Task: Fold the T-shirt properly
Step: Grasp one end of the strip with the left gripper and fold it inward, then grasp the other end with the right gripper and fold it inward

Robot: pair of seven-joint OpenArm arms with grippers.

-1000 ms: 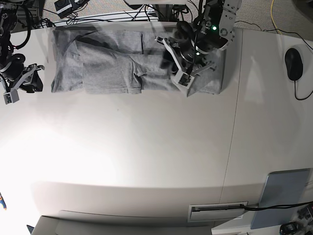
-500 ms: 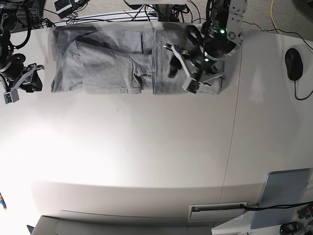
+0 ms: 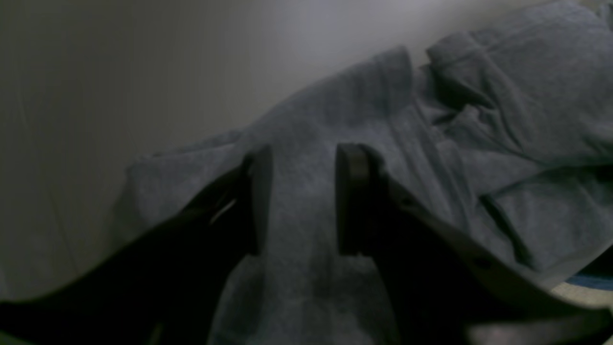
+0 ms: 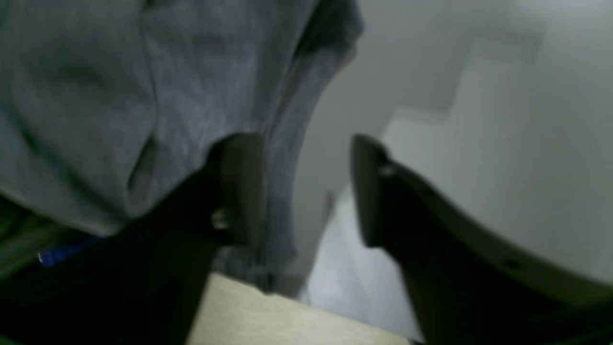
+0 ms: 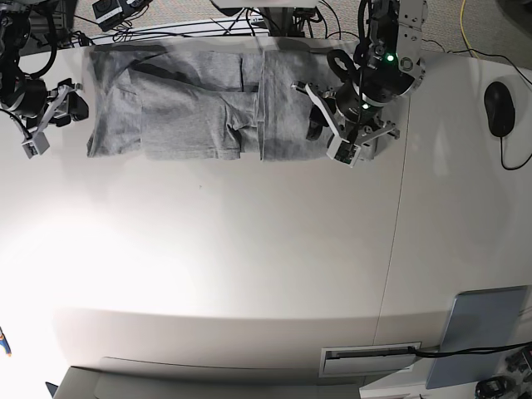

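Between your left gripper's [image 3: 299, 201] two dark fingers [image 3: 352, 196] you've just got grey fabric showing through the gap. The jaws stand parted, hanging over the cloth with nothing pinched that I can see, though the wrist view is blurry, so whether the tips actually touch the fabric I can't tell. Right under and ahead of those jaws is the T-shirt [image 5: 199, 104], and from the overhead camera that gripper [image 5: 328, 125] sits over the shirt's near corner at the end closest to it.

Past the jaws, the shirt runs away as a long grey band along the far edge of the white table [image 5: 249, 249], plain side up, with a few overlapping layers and a crease across the middle.

Over at your right gripper [image 4: 306, 187], the jaws are spread wide with nothing inside. One finger [image 4: 239, 187] sits in front of the shirt's [image 4: 143, 96] edge and the other is over bare table, so the hem falls roughly in the gap, but again the view is soft. From above, that gripper [image 5: 46, 116] is just beside the shirt's opposite end, not touching it.

Well out beyond your left arm, a black mouse [image 5: 499, 108] lies on the table.
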